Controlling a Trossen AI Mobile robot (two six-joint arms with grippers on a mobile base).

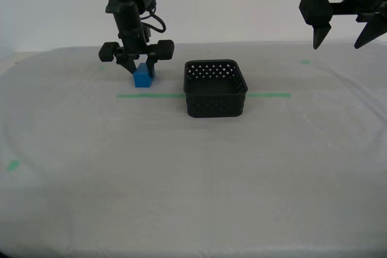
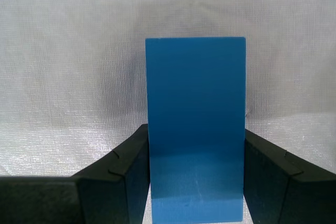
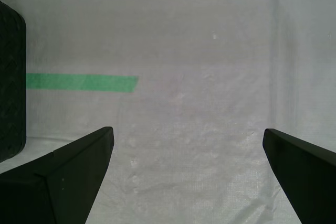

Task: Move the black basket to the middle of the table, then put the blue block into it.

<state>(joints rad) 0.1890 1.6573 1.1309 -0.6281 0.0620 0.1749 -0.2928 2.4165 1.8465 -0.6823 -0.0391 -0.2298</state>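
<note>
A bare test lab: cloth-covered table (image 1: 193,197) marked with green tape line (image 1: 145,95), plain white wall (image 1: 242,10).

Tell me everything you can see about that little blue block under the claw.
The blue block is a small, solid, bright-blue rectangular piece with plain smooth faces that look like plastic. It sits on the cloth-covered table, just behind the green tape line, on the exterior view's left of the black basket and apart from it. My second claw has one black finger against each of its sides. Whether it has left the cloth is unclear.
</note>
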